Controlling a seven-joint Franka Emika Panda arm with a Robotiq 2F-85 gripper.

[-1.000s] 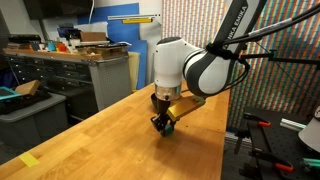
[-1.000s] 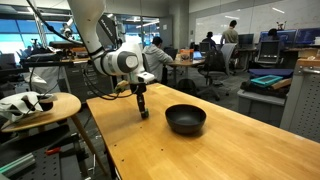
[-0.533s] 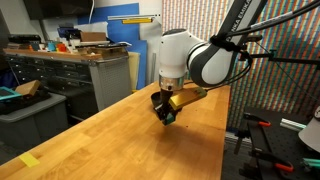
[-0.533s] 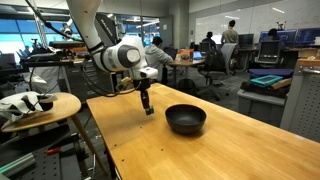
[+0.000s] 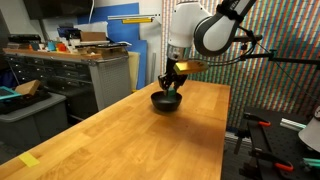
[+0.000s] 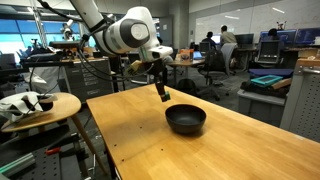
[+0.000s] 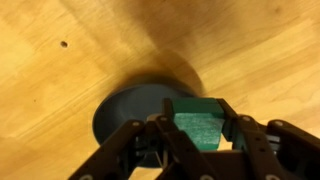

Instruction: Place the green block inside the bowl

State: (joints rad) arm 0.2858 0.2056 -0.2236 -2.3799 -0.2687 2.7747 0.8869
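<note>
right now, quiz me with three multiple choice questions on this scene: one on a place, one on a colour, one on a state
1. Where does the bowl stand?
A. on the floor
B. on the wooden table
C. on a shelf

2. What colour is the block?
A. red
B. yellow
C. green

3. How is the gripper?
A. shut on the block
B. open and empty
C. resting in the bowl

Answers:
1 B: both exterior views show it on the tabletop.
2 C: the wrist view shows a green face.
3 A: the wrist view shows the fingers against the block's sides, and the exterior views show the gripper up off the table.
</note>
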